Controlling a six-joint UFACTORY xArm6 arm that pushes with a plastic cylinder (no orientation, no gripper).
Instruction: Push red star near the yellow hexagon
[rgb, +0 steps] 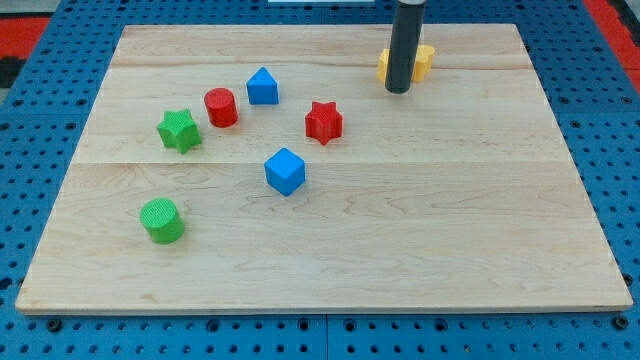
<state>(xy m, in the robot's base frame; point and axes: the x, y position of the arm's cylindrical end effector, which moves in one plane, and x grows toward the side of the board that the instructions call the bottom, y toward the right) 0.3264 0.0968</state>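
The red star (323, 122) lies on the wooden board a little above the middle. The yellow hexagon (423, 60) sits near the board's top edge, right of centre, partly hidden behind the rod. My tip (398, 90) rests on the board just in front of the yellow hexagon, touching or nearly touching it. The tip is to the upper right of the red star, clearly apart from it.
A blue house-shaped block (262, 86), a red cylinder (220, 107) and a green star (179, 130) lie to the left of the red star. A blue cube (285, 171) sits below it. A green cylinder (162, 220) lies at lower left. The wooden board (450, 230) rests on a blue pegboard.
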